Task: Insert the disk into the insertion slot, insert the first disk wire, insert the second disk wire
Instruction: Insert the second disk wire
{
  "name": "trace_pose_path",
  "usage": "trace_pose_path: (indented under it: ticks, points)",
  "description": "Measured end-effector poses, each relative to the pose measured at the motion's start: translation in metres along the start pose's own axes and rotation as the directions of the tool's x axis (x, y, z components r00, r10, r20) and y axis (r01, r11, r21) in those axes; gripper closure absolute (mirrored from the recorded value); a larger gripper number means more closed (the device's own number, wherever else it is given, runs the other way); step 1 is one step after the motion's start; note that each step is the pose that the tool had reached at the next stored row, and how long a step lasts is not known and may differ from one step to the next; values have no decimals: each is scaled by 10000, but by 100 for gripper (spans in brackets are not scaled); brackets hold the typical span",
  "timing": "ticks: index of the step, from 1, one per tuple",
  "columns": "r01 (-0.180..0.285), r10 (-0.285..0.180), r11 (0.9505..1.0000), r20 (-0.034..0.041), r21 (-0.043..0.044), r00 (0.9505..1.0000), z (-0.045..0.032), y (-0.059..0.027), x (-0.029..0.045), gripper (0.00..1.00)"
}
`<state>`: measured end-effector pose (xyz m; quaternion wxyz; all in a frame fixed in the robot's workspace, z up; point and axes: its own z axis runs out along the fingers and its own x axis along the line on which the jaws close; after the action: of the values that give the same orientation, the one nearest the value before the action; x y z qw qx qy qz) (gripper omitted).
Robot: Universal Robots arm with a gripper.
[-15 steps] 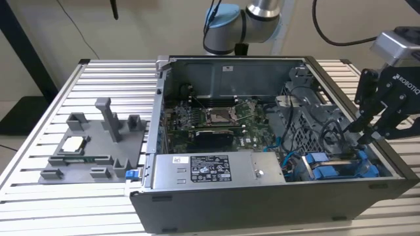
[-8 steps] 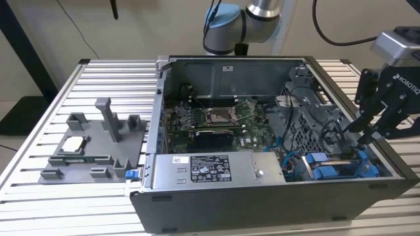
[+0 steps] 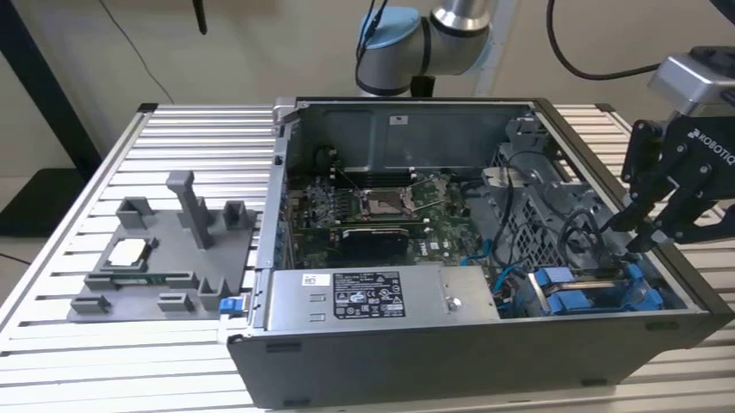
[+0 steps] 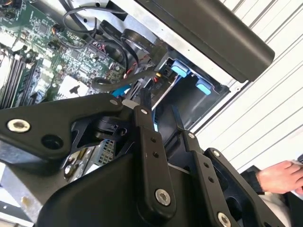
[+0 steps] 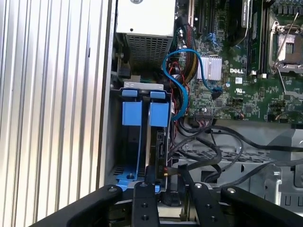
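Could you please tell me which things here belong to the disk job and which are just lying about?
Job: the gripper; the disk in its blue carrier; the drive bay; the loose wires beside it.
Lying about: the grey parts tray; the power supply; the motherboard; a person's hand.

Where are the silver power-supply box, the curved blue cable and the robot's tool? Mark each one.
power-supply box (image 3: pixel 356 298), exterior view, on its white label.
blue cable (image 5: pixel 183 106), first wrist view, on its straighter stretch.
tool (image 3: pixel 643 239), exterior view, at its lower end.
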<state>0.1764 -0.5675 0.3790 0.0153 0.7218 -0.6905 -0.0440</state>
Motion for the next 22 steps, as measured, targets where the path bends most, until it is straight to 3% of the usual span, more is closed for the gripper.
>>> trace_pose_path:
  ticks: [13,22]
  points:
    - [2,-2,10000,-2,11,10000,-5,-9,0,67]
    - [2,-2,10000,1,11,10000,-15,-153,-7,67]
